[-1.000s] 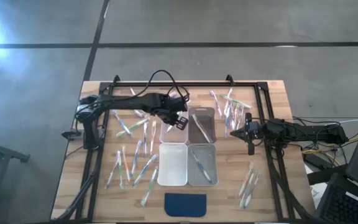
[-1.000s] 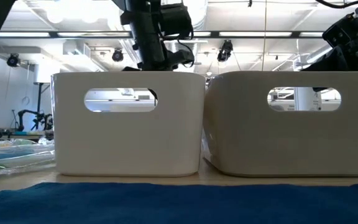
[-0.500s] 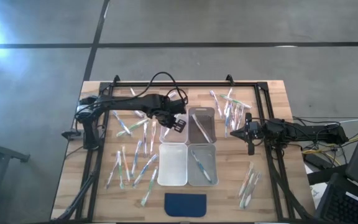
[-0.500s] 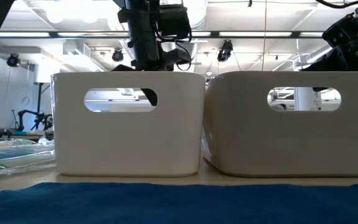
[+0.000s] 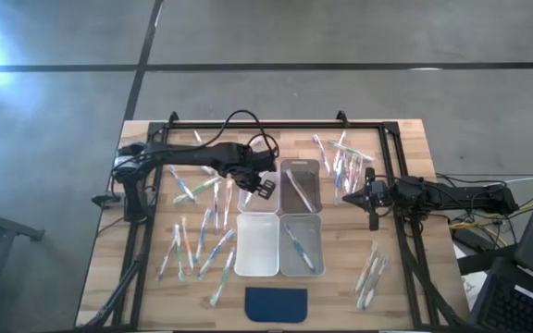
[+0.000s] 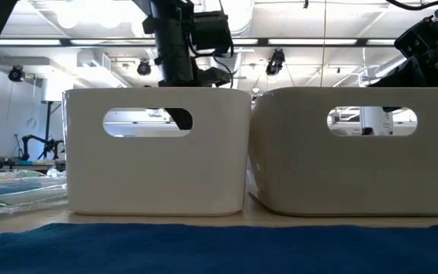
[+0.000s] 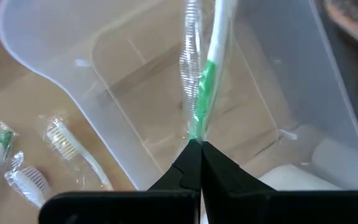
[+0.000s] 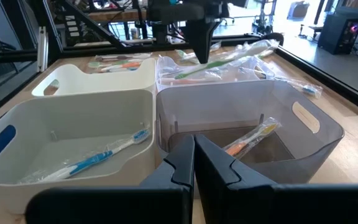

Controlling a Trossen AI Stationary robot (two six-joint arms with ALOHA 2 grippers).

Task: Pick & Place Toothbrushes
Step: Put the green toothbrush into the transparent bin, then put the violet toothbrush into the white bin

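Note:
My left gripper [image 5: 265, 188] hangs over the clear far-left bin [image 5: 253, 197], shut on a green-and-white toothbrush in a clear wrapper [image 7: 207, 68]; the right wrist view shows that toothbrush [image 8: 229, 62] above the bin. My right gripper [image 5: 370, 201] waits shut to the right of the bins, touching nothing. One toothbrush lies in the grey far-right bin [image 8: 250, 138], a blue one in the near-right bin [image 8: 98, 158]. Many more toothbrushes lie on the table left of the bins [image 5: 197, 240]. My left gripper pinches the wrapped toothbrush between its two fingers near the green handle end [image 7: 196, 134], coming from above and pointing down. The toothbrush is lifted clear over the clear bin, nearly level, its far end [image 8: 269, 45] tilted a little upward.
Four bins stand two by two mid-table; the near-left white bin [image 5: 257, 245] holds nothing that shows. More toothbrushes lie far right of the bins [image 5: 340, 162] and near the right near corner [image 5: 370, 273]. A dark blue pad [image 5: 277, 303] lies at the near edge. A black frame rail [image 5: 276, 125] borders the table.
My left gripper has sunk with the toothbrush toward the clear far-left bin and shifted slightly toward the table's near edge; its fingertip now shows through the near bin's handle hole in the low view. It has stayed shut on the toothbrush.

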